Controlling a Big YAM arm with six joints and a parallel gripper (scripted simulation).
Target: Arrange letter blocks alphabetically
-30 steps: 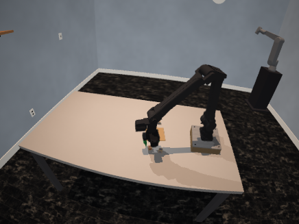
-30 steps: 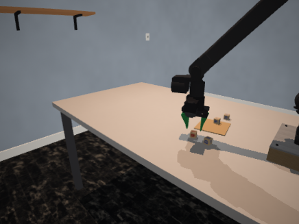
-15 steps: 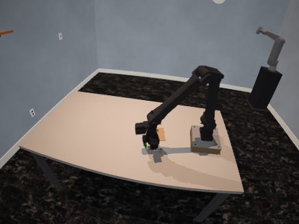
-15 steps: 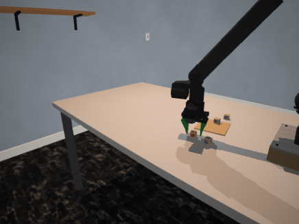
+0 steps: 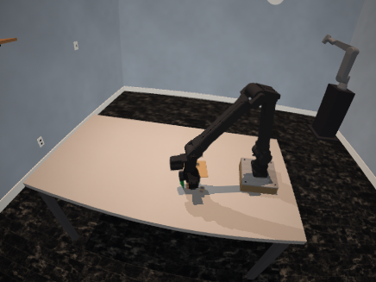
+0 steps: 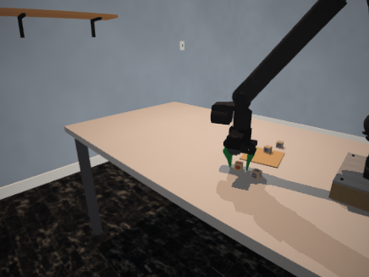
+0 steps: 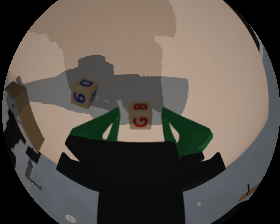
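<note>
Your gripper [image 6: 239,162] is part open and empty, straddling the red-lettered block [image 6: 239,165] on the tabletop [image 6: 161,137], lower centre. One block [image 6: 267,149] is on the mat [image 6: 271,159]; two more remain, no row yet.

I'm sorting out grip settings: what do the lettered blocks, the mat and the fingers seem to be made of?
The block with red letters and the block with blue marks look like pale matte wood with printed faces. The mat looks like thin tan cork or card, flat and dull. The green fingers look like smooth plastic or rubber, though I can't be sure.
</note>
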